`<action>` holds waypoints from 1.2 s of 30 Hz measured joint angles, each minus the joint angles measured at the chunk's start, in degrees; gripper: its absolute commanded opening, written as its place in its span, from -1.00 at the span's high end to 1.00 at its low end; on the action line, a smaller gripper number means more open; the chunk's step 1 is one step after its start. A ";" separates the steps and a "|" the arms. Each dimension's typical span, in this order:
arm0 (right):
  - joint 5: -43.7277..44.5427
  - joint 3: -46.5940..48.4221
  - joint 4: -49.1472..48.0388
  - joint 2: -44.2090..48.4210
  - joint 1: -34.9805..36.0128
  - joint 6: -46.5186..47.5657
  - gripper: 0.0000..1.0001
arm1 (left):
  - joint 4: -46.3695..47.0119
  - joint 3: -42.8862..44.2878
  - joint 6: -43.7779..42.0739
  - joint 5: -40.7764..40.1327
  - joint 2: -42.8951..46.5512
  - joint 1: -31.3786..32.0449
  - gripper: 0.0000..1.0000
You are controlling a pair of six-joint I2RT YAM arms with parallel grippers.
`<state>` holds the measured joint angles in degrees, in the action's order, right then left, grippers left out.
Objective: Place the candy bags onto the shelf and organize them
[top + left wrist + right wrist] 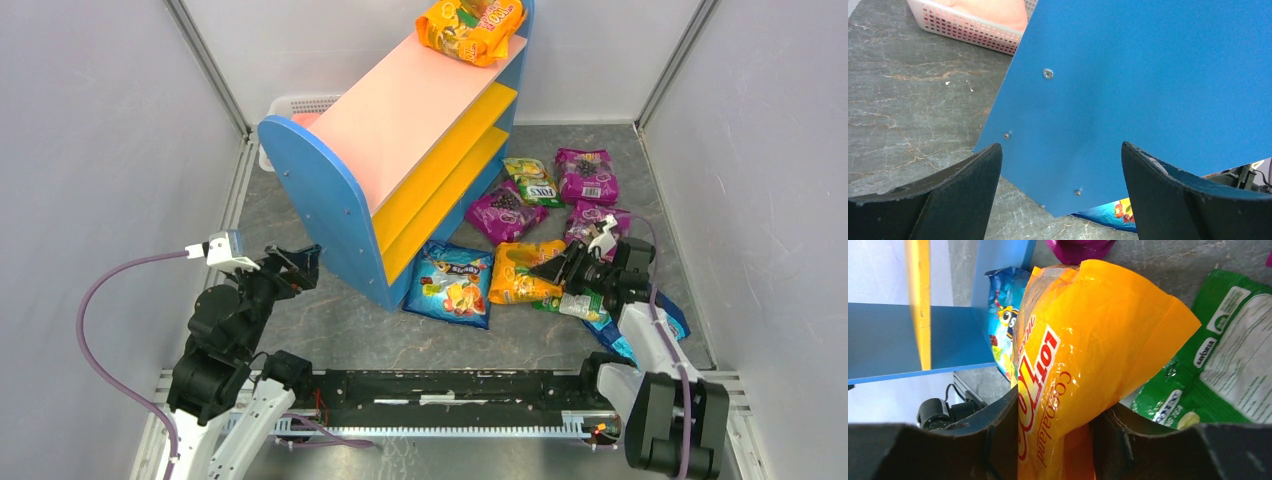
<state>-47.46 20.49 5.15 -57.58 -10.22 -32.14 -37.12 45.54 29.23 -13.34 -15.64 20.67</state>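
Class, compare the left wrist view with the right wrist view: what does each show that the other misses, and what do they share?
Only the left wrist: the white basket, and the open left gripper facing the shelf at its blue side. Only the right wrist: the right gripper pinching the orange bag, with a green bag beside it. Both: the shelf, a blue bag and the grey table.

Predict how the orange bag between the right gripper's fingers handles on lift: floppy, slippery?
Probably floppy: the orange bag creases and narrows where the right gripper pinches its end, so the body would likely sag. Its glossy film shows glare, so it may slip. It looks puffy, so likely light.
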 measured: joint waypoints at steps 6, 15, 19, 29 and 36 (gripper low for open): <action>-0.09 -1.95 1.84 10.21 0.07 -5.92 0.12 | 0.00 0.00 0.00 0.04 0.00 0.00 -0.89; 0.17 -0.20 5.14 18.78 0.09 -16.48 0.13 | 0.00 0.00 0.00 0.44 0.00 0.00 -0.89; 2.03 9.22 7.69 17.66 0.22 -20.72 0.13 | 0.00 0.00 0.00 0.46 0.00 0.00 -0.88; 11.41 36.02 -7.04 9.22 3.06 -36.87 0.11 | 0.00 0.00 0.00 0.46 0.00 0.00 -0.89; 24.22 53.79 -15.78 -3.87 19.98 -40.17 0.13 | 0.00 0.00 0.00 0.44 -0.11 0.00 -0.89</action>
<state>-23.24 74.28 -10.63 -61.45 9.76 -72.31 -37.12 45.54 29.23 -12.91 -15.75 20.67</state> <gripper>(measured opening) 0.450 0.944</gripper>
